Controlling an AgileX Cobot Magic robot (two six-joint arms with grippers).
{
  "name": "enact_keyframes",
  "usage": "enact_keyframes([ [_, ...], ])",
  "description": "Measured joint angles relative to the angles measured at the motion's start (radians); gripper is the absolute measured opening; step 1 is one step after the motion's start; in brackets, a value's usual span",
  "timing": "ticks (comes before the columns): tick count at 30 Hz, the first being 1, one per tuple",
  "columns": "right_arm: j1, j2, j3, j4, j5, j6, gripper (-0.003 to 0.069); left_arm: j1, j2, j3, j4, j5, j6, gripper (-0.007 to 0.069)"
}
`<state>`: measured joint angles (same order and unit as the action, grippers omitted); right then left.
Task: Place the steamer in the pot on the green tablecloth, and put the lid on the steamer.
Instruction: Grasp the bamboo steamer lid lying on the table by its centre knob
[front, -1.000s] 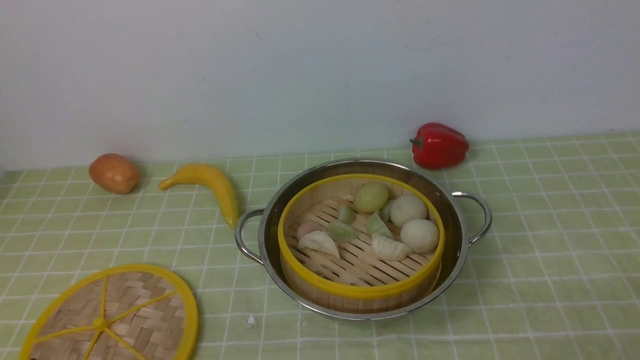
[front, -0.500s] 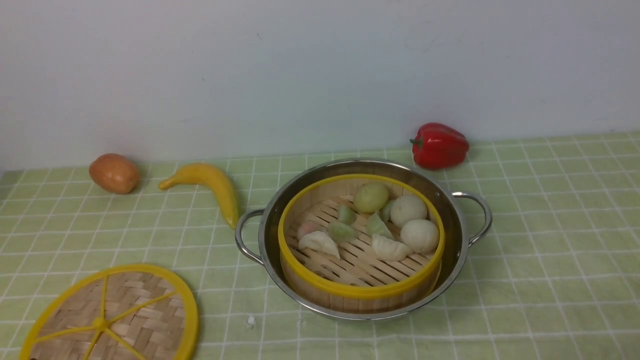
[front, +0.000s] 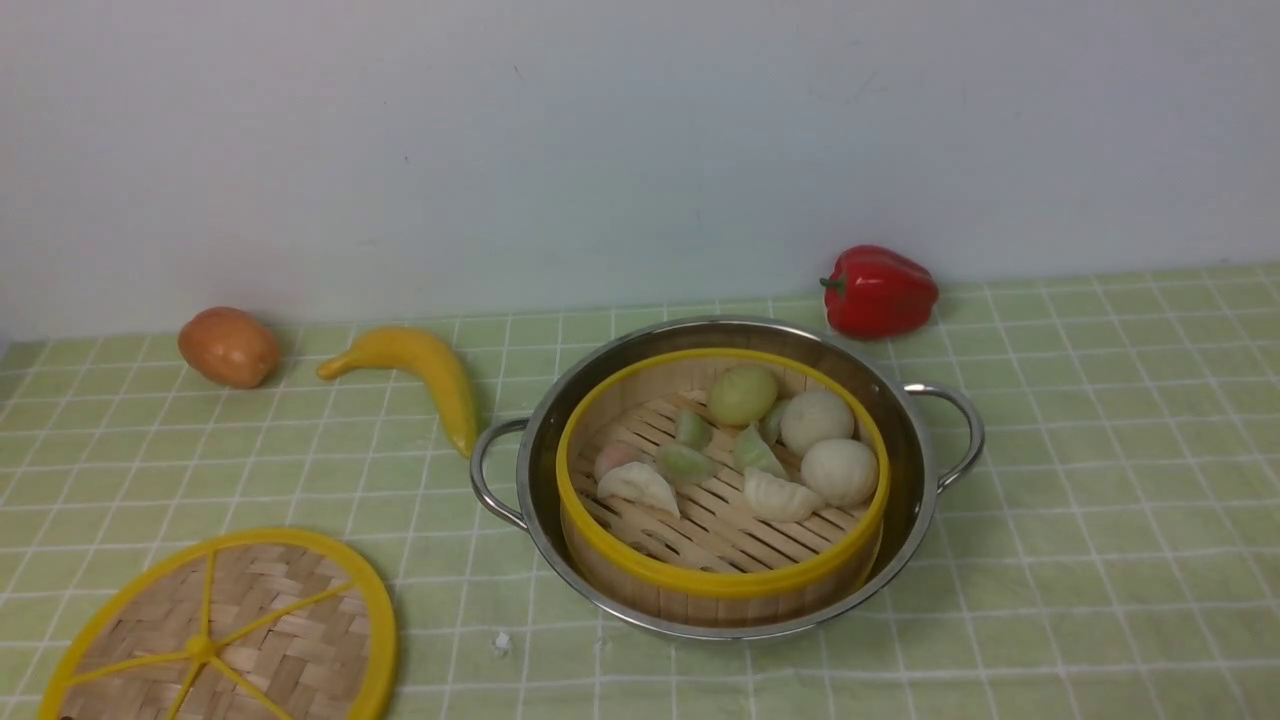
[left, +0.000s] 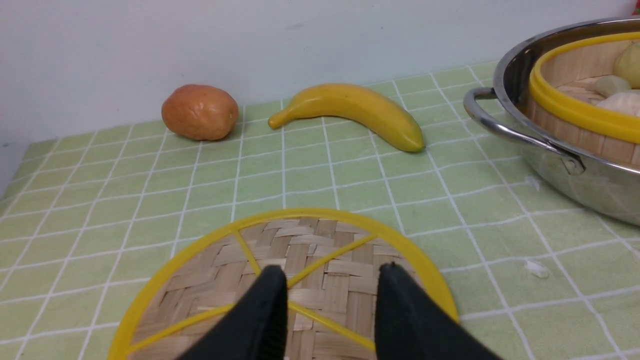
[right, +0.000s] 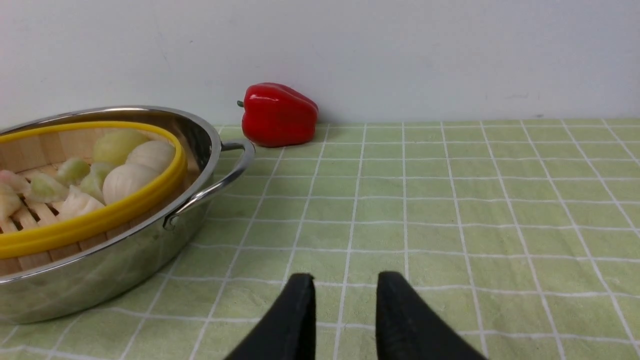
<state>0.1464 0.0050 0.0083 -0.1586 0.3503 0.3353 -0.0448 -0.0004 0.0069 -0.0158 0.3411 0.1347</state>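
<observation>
front: steamer (front: 720, 583) sits inside the pot (front: 903, 450) on the green tablecloth (front: 1100, 520); lid (front: 250, 640) lies flat near-left, bottom edge cropped off.
left wrist: left gripper (left: 332, 270) points forward toward the lid, short of it, fingers apart, nothing pinched.
right wrist: right gripper (right: 346, 276) is slightly parted over bare cloth, pot well apart and only half in frame.
</observation>
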Motion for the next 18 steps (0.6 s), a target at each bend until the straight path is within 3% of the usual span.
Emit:
enact_keyframes([
  [10, 0.000, 0.000, 0.000, 0.000, 0.000, 0.000, 0.0242, 0.000, 0.000, 0.000, -0.008, -0.014, -0.006, 0.0243],
  [18, 0.000, 0.000, 0.000, 0.000, 0.000, 0.000, 0.0243, 0.000, 0.000, 0.000, -0.121, -0.215, -0.051, 0.0243],
])
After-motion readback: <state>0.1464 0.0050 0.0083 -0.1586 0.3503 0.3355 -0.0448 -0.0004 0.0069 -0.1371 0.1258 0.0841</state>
